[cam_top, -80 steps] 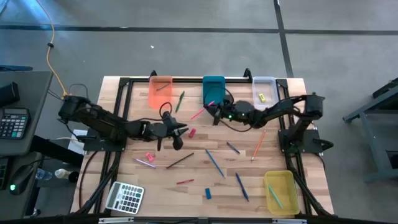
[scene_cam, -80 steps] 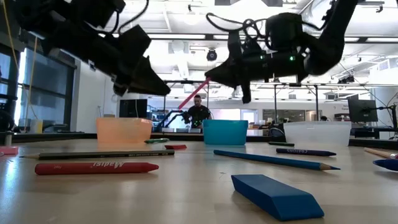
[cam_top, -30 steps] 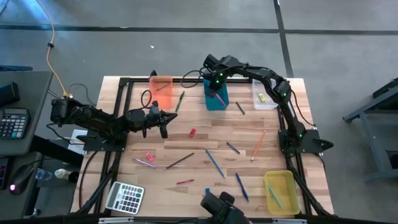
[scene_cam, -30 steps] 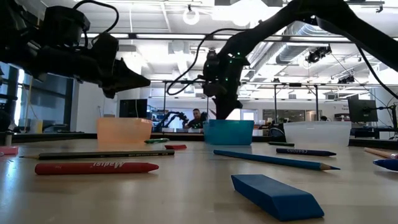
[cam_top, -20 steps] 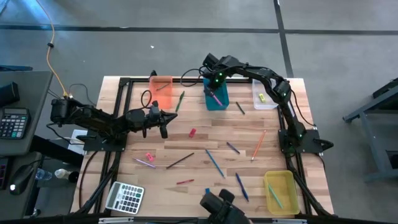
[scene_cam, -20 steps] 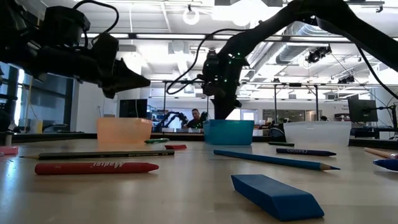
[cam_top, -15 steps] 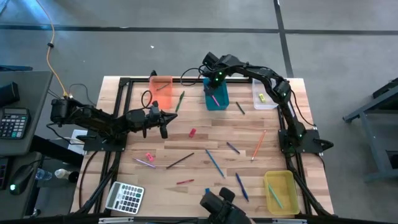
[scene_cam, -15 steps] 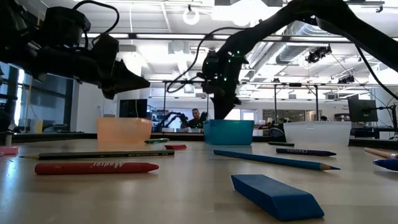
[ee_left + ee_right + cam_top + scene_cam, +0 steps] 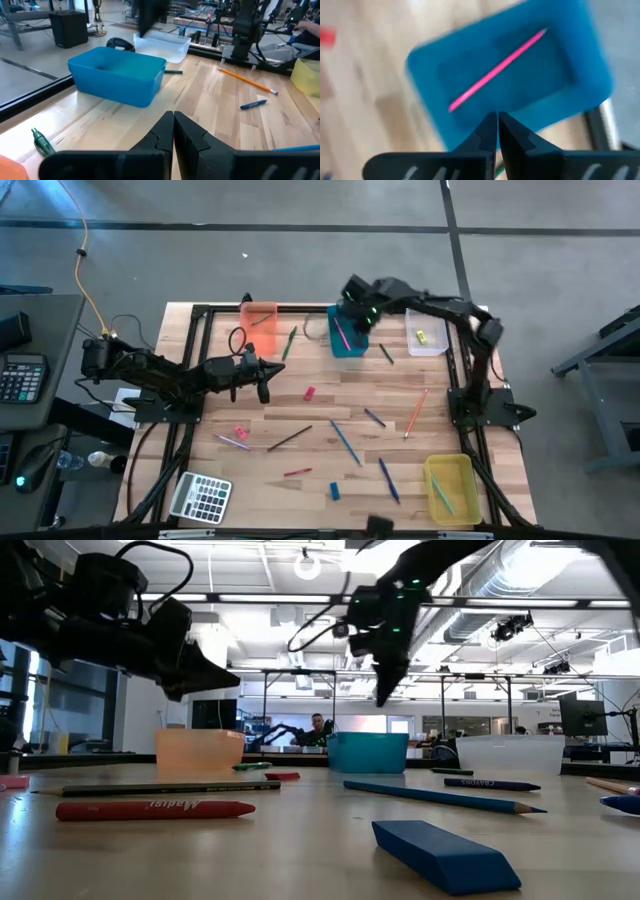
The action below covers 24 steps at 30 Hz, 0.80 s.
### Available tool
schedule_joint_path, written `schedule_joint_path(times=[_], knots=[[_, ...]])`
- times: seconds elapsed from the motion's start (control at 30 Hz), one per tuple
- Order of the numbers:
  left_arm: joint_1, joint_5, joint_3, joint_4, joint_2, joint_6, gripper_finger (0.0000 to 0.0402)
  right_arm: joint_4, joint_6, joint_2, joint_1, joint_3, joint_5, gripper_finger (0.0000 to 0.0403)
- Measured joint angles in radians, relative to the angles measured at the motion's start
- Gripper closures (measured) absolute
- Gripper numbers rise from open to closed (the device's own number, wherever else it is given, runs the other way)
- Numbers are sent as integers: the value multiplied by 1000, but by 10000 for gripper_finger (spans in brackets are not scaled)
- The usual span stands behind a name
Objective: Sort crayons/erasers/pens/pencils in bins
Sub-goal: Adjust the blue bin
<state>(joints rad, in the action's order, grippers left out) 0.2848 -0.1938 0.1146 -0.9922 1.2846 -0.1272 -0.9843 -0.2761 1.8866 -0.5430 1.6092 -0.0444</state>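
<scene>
On the wooden table (image 9: 300, 415), the pink pencil (image 9: 496, 70) now lies in the teal bin (image 9: 346, 345), upper middle, just dropped by the right gripper (image 9: 497, 118), now pinched shut and empty above it, so one pencil is sorted.

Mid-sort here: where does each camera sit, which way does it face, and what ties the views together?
High: overhead, straight down on both arms.
Low: table height, level across the blue eraser to the bins.
Left wrist: on the left arm past the shut left gripper, toward the teal bin.
Right wrist: above that bin, looking past the shut right gripper at the pink pencil.
Shared: the teal bin shows in all four.
</scene>
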Motion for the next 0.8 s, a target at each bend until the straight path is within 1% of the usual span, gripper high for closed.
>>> schedule_joint_path(times=[0.1,0.17,0.27,0.33,0.43,0.5,0.6,0.8], knots=[[1,-1,0,2,0,0,401,101,8,-118,51,-212,-13,401],[4,-1,0,2,0,0,401,188,10,-192,92,-328,-13,400],[14,-2,0,1,0,0,401,319,29,-260,149,-449,-12,402],[22,-2,0,2,0,-1,401,391,46,-267,175,-501,-13,402],[33,-1,0,2,0,-1,401,489,54,-243,194,-532,-6,403],[38,-1,0,1,0,-5,401,524,58,-216,193,-532,22,403],[39,-1,0,1,0,-11,401,537,66,-171,178,-504,45,403],[39,-1,0,1,0,-18,401,571,70,-101,164,-464,45,403]])
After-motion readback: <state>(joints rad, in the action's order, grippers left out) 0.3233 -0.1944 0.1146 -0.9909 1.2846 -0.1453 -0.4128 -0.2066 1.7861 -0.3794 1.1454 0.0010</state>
